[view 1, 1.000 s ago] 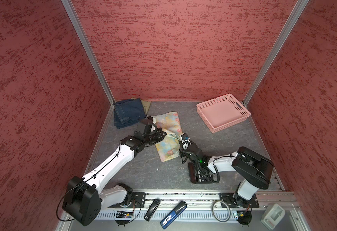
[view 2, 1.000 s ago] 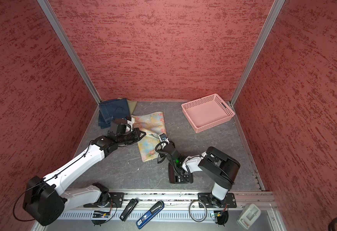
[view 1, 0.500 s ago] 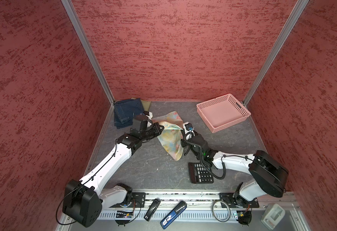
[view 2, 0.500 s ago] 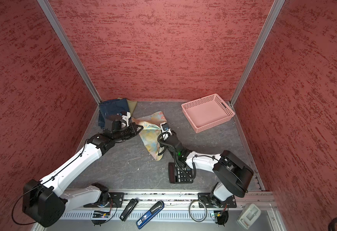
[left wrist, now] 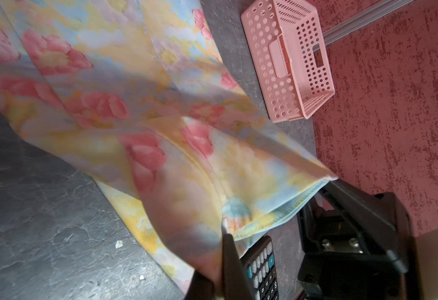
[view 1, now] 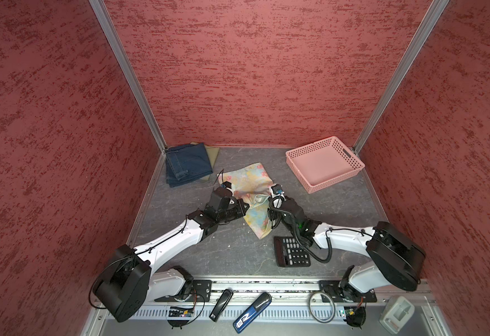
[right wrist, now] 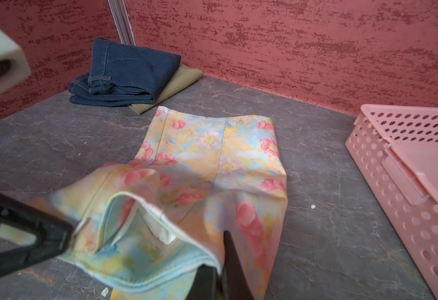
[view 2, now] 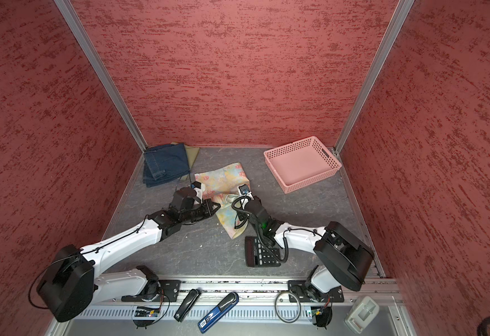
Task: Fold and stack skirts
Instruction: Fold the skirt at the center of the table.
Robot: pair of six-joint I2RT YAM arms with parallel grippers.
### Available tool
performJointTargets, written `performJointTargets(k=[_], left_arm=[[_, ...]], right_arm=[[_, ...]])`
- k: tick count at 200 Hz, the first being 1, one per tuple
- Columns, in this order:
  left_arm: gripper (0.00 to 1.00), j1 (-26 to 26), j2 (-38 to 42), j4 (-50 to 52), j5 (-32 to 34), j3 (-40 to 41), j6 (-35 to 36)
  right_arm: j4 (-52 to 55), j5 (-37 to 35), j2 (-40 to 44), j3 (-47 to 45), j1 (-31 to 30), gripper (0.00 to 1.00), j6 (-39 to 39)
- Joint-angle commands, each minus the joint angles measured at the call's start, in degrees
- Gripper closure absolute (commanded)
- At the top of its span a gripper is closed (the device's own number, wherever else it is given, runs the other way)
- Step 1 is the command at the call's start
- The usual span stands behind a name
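The floral skirt (view 1: 245, 180) (view 2: 223, 180) lies mid-table with its far part flat and its near edge lifted, one corner drooping. My left gripper (view 1: 247, 205) (left wrist: 219, 272) is shut on the left side of that edge. My right gripper (view 1: 269, 202) (right wrist: 219, 270) is shut on the right side, and the hem gapes open between them. The denim skirt (view 1: 188, 165) (right wrist: 129, 70) sits folded in the back left corner on the olive skirt (view 1: 212, 152) (right wrist: 184, 76), which peeks out at its right.
A pink perforated basket (view 1: 337, 180) (view 2: 310, 180) stands at the back right with nothing in it. A black calculator (view 1: 291, 256) (view 2: 259, 256) lies near the front under the right arm. Red walls close in three sides.
Both grippers have kept the floral skirt's near edge off the table, the left sinking a little and the right rising a little. The right arm has stretched away from the calculator.
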State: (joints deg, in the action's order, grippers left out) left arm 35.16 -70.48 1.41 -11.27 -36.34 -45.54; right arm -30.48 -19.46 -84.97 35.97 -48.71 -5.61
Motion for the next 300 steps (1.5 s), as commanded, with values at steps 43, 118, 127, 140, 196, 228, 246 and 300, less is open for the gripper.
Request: performJointTargets(k=[43, 118, 127, 140, 196, 228, 246, 300], left_arm=[[1.0, 6.2, -4.5, -12.2, 3.1, 2.8, -2.9], [1.0, 14.7, -8.4, -9.6, 2.7, 1.9, -4.3], [1.0, 15.5, -7.9, -8.7, 2.8, 2.2, -4.4], [1.0, 16.3, -7.3, -6.2, 3.7, 2.6, -4.6], [1.0, 16.0, -9.0, -3.0, 3.8, 6.3, -7.8], [0.95, 16.0, -12.1, -2.1, 1.5, 5.1, -7.6], [0.88, 15.9, -13.1, -1.9, 0.3, 4.6, -7.0], [0.42, 14.3, -11.9, 2.4, -1.8, 2.9, -3.3]], right_arm=[[-4.1, 8.4, 6.6, -9.7, 3.9, 1.0, -1.4], [-9.0, 9.1, 8.5, -17.4, 6.8, 1.0, -5.3], [-9.1, 9.0, 8.5, -18.0, 7.0, 1.0, -5.5], [-8.8, 9.1, 8.7, -18.4, 7.1, 1.0, -6.0], [-6.6, 10.6, 12.0, -20.8, 7.2, 1.0, -5.1], [3.7, 16.2, 20.7, -19.7, 7.2, 0.32, -4.8], [11.6, 21.7, 27.0, -17.8, 7.3, 0.12, -3.9], [30.0, 25.1, 34.8, -11.2, 7.6, 0.07, -6.5]])
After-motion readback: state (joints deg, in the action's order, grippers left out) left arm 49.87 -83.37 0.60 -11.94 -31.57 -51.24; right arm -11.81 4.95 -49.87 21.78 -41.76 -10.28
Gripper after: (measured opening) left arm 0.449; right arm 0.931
